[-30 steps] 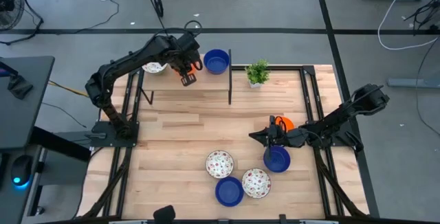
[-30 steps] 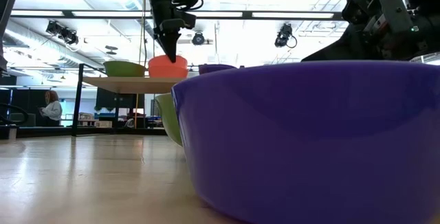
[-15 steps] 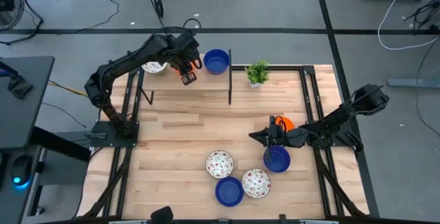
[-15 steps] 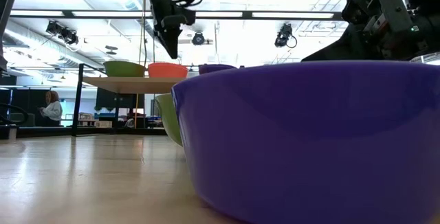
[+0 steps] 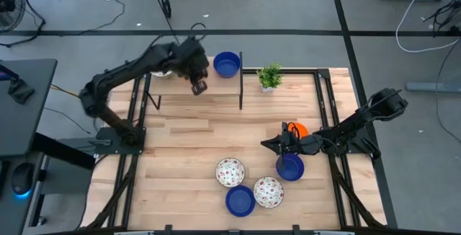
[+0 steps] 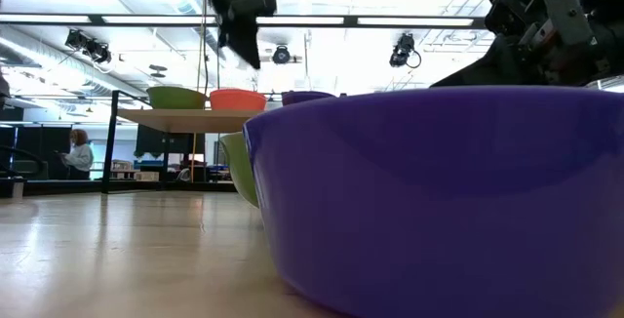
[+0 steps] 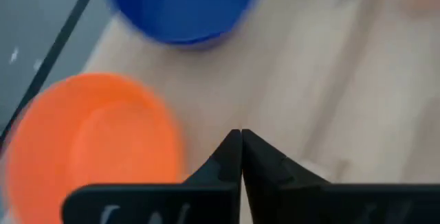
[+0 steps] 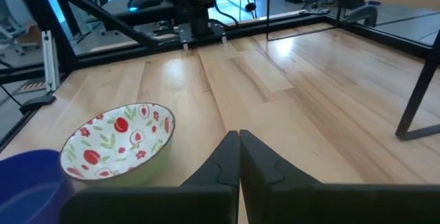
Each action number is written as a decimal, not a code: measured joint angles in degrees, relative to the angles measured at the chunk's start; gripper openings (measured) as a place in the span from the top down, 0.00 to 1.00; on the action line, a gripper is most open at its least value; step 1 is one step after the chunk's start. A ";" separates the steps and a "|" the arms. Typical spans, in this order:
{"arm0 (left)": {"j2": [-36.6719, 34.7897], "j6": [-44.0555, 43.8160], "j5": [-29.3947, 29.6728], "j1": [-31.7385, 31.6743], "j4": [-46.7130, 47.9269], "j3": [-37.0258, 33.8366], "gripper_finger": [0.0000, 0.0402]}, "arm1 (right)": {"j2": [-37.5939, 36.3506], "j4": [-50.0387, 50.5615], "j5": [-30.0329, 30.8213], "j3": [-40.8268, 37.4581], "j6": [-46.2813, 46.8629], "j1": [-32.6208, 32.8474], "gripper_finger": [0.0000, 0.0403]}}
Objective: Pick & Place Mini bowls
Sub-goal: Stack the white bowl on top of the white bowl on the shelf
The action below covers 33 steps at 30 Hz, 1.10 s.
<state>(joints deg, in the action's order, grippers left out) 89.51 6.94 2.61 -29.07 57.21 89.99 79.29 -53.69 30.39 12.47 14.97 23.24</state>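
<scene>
Orange bowl sits let go on the bench's far shelf – our left gripper hangs above, jaws pressed together and empty, like our right gripper waiting mid-bench.

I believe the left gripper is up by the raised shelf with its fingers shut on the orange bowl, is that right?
Not quite. The left gripper is up by the raised shelf with its fingers shut, but on nothing: the left wrist view shows the orange bowl lying free beside it, next to a blue bowl.

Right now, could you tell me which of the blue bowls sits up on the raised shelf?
The blue bowl beside the orange bowl, near the left gripper; the other blue ones lie on the table.
</scene>
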 joint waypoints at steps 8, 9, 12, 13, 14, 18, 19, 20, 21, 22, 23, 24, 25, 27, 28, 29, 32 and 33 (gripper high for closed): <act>-16.78 -7.54 1.16 17.15 -29.40 -22.81 0.97 | 0.02 0.63 0.03 0.00 0.43 0.00 0.98; -18.13 -7.82 1.57 19.67 -33.63 -26.32 0.97 | 0.02 0.68 0.05 0.00 0.43 0.00 0.98; -19.94 -8.24 2.49 26.95 -46.88 -35.91 0.99 | 0.02 0.65 0.11 0.00 0.43 0.00 0.98; -19.97 -8.25 2.46 29.00 -51.42 -38.78 0.99 | 0.02 0.63 0.11 0.00 0.43 0.00 0.98; -19.84 -8.27 2.47 31.08 -55.67 -41.34 0.99 | 0.02 0.63 0.17 0.00 0.43 0.00 0.98; -16.41 -8.27 2.57 37.39 -71.68 -49.37 0.97 | 0.02 0.38 0.22 0.00 0.43 0.00 0.98; -15.24 -8.27 2.56 38.61 -75.03 -50.47 0.96 | 0.02 0.18 0.22 0.00 0.43 0.00 0.98; -14.09 -8.26 2.36 39.70 -77.79 -51.22 0.95 | 0.02 0.08 0.22 0.00 0.43 0.00 0.98; -12.85 -8.05 1.57 40.63 -79.72 -51.58 0.95 | 0.02 -0.15 0.22 0.00 0.43 0.00 0.98; -11.67 -7.51 0.23 41.47 -80.71 -51.67 0.94 | 0.02 -0.39 0.22 0.00 0.56 0.00 0.98; -10.28 -6.31 -1.34 42.18 -81.18 -51.71 0.94 | 0.02 -0.44 0.22 0.00 0.79 0.00 0.98; -8.70 -4.97 -2.87 42.74 -82.35 -51.71 0.94 | 0.02 -0.39 0.23 0.00 0.98 0.00 0.98; -7.31 -3.36 -4.26 43.30 -82.95 -51.74 0.94 | 0.02 -0.43 0.22 0.00 1.06 0.00 0.98; -4.44 -0.62 -5.60 44.42 -85.94 -51.74 0.94 | 0.02 -0.39 0.22 0.00 1.24 0.00 0.98; -3.29 0.23 -5.61 45.13 -86.65 -51.74 0.94 | 0.02 -0.39 0.24 0.00 1.59 0.00 0.98; -2.13 1.52 -5.62 45.86 -87.44 -51.73 0.93 | 0.02 -0.39 0.24 0.00 1.92 0.00 0.98; 0.08 3.69 -4.69 48.68 -87.30 -51.75 0.87 | 0.02 -0.24 0.24 0.00 2.55 0.00 0.98; 0.45 2.89 -3.93 49.55 -87.28 -51.72 0.84 | 0.02 -0.26 0.24 0.00 2.57 0.00 0.98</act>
<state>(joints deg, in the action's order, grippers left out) 89.97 9.83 -1.32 20.48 -30.07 38.27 79.31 -53.95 30.63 12.47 17.54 23.24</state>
